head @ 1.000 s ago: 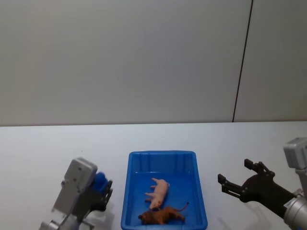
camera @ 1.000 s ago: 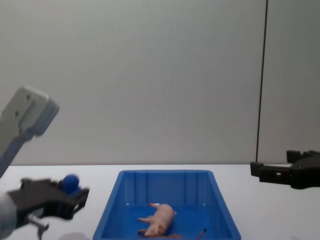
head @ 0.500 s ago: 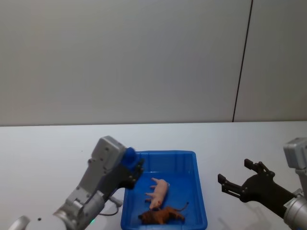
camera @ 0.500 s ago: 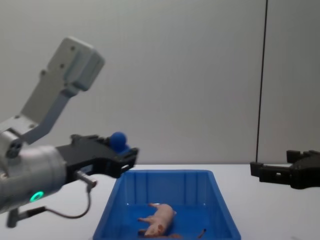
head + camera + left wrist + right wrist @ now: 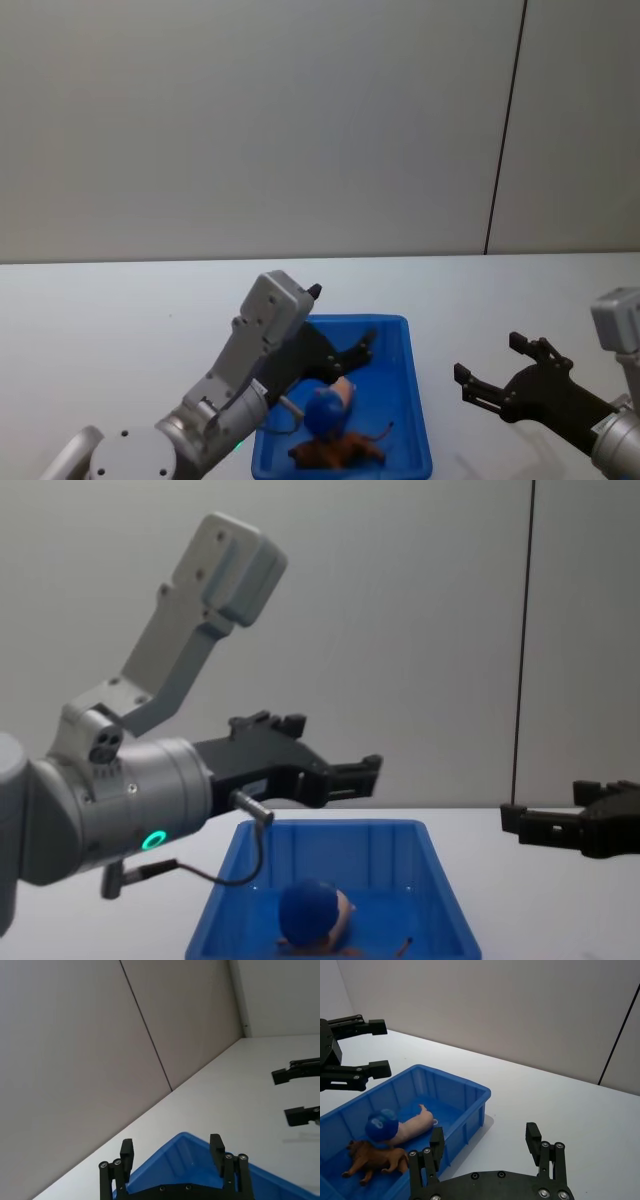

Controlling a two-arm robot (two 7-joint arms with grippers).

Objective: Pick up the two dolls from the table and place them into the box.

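OK, left gripper [image 5: 345,777] spread wide above the box [image 5: 415,395], empty: a blue ball [image 5: 323,410] sits inside on pig [image 5: 417,1124] and lion [image 5: 372,1157]. Right gripper [image 5: 490,375] idles wide beside it.

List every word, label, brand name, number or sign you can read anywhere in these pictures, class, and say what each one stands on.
None can be read.
The blue box, the pig and the lion carry no print.
The blue ball lying in the box bears a pale mark, too blurred to read.
The left gripper and right gripper show no lettering; the left arm's green ring light is no sign.
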